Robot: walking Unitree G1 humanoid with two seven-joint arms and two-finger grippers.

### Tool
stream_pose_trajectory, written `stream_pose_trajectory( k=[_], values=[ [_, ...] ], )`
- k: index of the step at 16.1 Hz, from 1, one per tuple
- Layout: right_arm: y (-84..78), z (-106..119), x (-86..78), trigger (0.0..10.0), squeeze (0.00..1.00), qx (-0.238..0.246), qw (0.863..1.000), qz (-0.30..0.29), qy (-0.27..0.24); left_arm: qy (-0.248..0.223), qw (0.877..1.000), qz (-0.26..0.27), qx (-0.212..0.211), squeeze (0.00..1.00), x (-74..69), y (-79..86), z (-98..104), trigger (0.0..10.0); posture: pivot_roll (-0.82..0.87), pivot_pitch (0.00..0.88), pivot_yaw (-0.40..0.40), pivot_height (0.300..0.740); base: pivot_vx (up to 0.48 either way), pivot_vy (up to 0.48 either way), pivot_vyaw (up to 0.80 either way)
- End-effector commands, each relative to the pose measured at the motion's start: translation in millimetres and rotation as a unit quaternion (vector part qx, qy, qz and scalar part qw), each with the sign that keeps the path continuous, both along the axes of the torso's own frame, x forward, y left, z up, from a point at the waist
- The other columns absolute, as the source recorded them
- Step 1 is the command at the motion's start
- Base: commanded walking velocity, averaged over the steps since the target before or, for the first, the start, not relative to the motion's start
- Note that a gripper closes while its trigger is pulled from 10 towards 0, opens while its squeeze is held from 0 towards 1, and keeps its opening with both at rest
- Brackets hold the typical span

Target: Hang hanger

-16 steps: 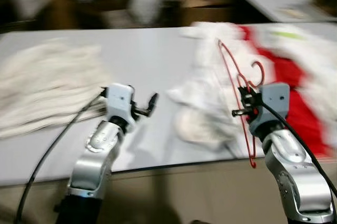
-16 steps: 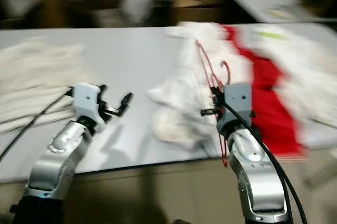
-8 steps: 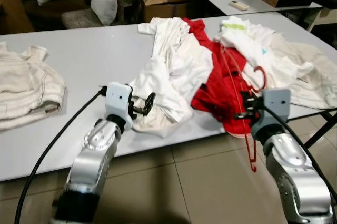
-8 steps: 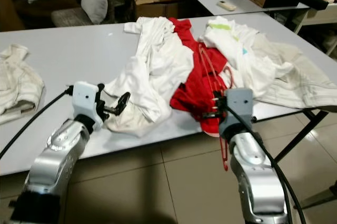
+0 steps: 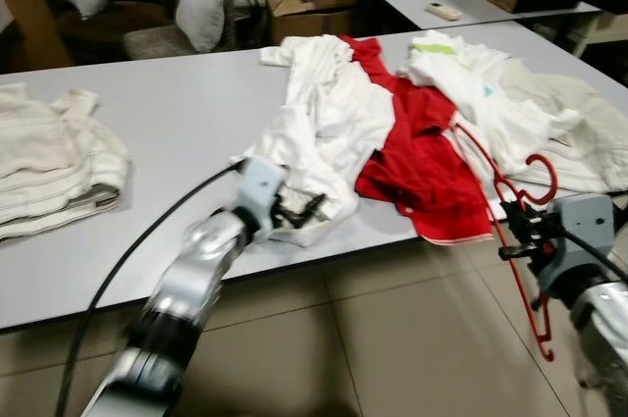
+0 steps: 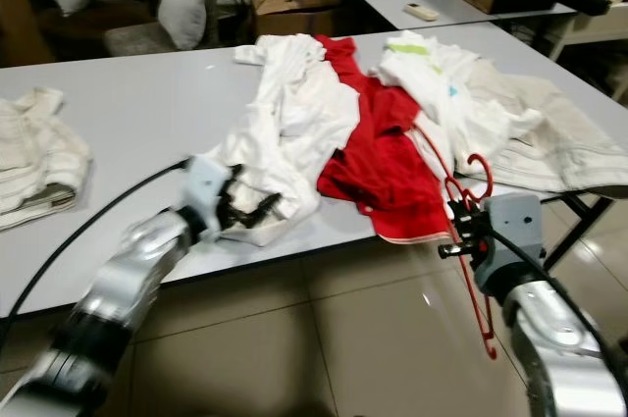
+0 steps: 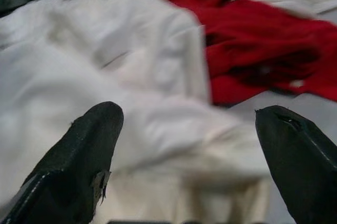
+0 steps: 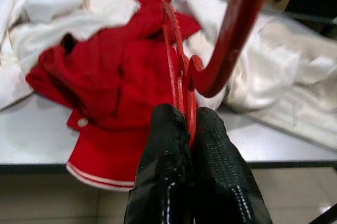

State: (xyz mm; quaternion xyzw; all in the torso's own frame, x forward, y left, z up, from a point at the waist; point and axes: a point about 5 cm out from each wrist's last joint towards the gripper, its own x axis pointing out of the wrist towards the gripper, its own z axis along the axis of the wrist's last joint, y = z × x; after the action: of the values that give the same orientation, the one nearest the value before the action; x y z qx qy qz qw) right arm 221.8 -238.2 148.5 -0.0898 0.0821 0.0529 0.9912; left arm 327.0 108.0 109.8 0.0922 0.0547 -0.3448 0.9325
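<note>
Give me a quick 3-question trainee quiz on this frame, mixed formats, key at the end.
1. True or false: the right gripper is shut on the red hanger.
2. The left gripper is: A) open, facing the white shirt; B) shut on a sleeve; C) holding the hanger.
3. Fill in: between the white shirt and the pale garments on the table lies a ____ garment.

Key
1. True: the two black fingers pinch the hanger's thin bars just below the hook.
2. A: the fingers stand well apart with cloth ahead of them.
3. Red.
</note>
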Motion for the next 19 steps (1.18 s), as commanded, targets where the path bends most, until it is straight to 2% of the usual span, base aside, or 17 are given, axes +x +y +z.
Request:
stream_pose_trajectory(
  k=[1,2,3,5,7,9,10,11,12,13,14,15,17,19],
  values=[
    [0.1,6,-2.6,10.0,0.0,0.002,1.0,0.006,-0.007,-0.009,1.0,-0.017,0.006,0.0,3.9,-5.2,2,10.0,-0.21,0.0,0.026,0.74,0.0,0.0,0.0],
    [-0.7,8,-4.5,10.0,0.0,0.001,1.0,0.005,-0.005,0.004,1.0,-0.012,-0.01,0.0,11.4,-11.0,2,10.0,-0.22,0.0,0.023,0.74,0.0,0.0,0.0],
    [0.8,9,-4.7,10.0,0.0,0.0,1.0,0.007,-0.007,0.031,0.998,0.029,-0.035,0.0,22.0,-13.4,2,10.0,-0.23,0.0,0.02,0.74,0.0,0.0,0.0],
    [5.2,12,-3.2,10.0,0.0,0.005,1.0,0.011,-0.011,0.027,0.994,0.078,-0.066,0.0,34.3,-14.6,9,10.0,-0.24,0.0,0.016,0.74,0.0,0.0,0.0],
    [8.4,11,-0.6,10.0,0.0,0.01,1.0,0.014,-0.015,0.026,0.985,0.115,-0.125,0.0,48.3,-18.0,25,10.0,-0.24,0.0,0.011,0.74,0.0,0.0,0.0],
    [8.7,11,1.9,10.0,0.0,0.015,1.0,0.012,-0.016,0.016,0.977,0.151,-0.15,0.0,58.2,-17.7,39,10.0,-0.22,0.0,0.004,0.74,0.0,0.0,0.0],
    [8.8,11,2.0,10.0,0.0,0.012,1.0,0.014,-0.014,0.013,0.979,0.147,-0.144,0.0,61.3,-18.0,42,10.0,-0.22,0.0,0.006,0.74,0.0,0.0,0.0],
    [9.0,10,1.2,10.0,0.0,0.008,1.0,0.015,-0.012,0.017,0.983,0.118,-0.139,0.0,60.8,-19.9,43,10.0,-0.23,0.0,0.014,0.74,0.0,0.0,0.0],
    [9.5,10,-2.8,10.0,0.0,0.007,1.0,0.016,-0.009,0.012,0.994,0.004,-0.107,0.0,54.5,-25.0,42,10.0,-0.24,0.0,0.026,0.74,0.0,0.0,0.0],
    [8.8,10,-4.7,10.0,0.0,0.007,1.0,0.014,-0.008,0.014,0.995,-0.028,-0.095,0.0,51.9,-25.5,41,10.0,-0.24,0.0,0.026,0.74,0.0,0.0,0.0],
    [6.4,9,-12.9,10.0,0.0,0.008,1.0,0.007,-0.001,0.02,0.989,-0.143,-0.02,0.0,40.8,-24.2,33,10.0,-0.25,0.0,0.039,0.74,0.0,0.0,0.0],
    [5.5,7,-17.3,10.0,0.0,0.006,1.0,0.004,0.004,0.023,0.98,-0.191,0.05,0.0,34.5,-20.4,24,10.0,-0.26,0.0,0.047,0.74,0.0,0.0,0.0],
    [4.3,3,-24.7,10.0,0.0,0.005,1.0,0.001,0.015,0.056,0.961,-0.24,0.127,0.0,25.1,-8.6,7,10.0,-0.27,0.0,0.057,0.74,0.0,0.0,0.0],
    [3.6,-2,-31.2,10.0,0.0,0.006,1.0,-0.007,0.025,0.052,0.954,-0.235,0.18,0.0,22.9,0.4,-3,10.0,-0.27,0.0,0.065,0.74,0.0,0.0,0.0]
  ],
)
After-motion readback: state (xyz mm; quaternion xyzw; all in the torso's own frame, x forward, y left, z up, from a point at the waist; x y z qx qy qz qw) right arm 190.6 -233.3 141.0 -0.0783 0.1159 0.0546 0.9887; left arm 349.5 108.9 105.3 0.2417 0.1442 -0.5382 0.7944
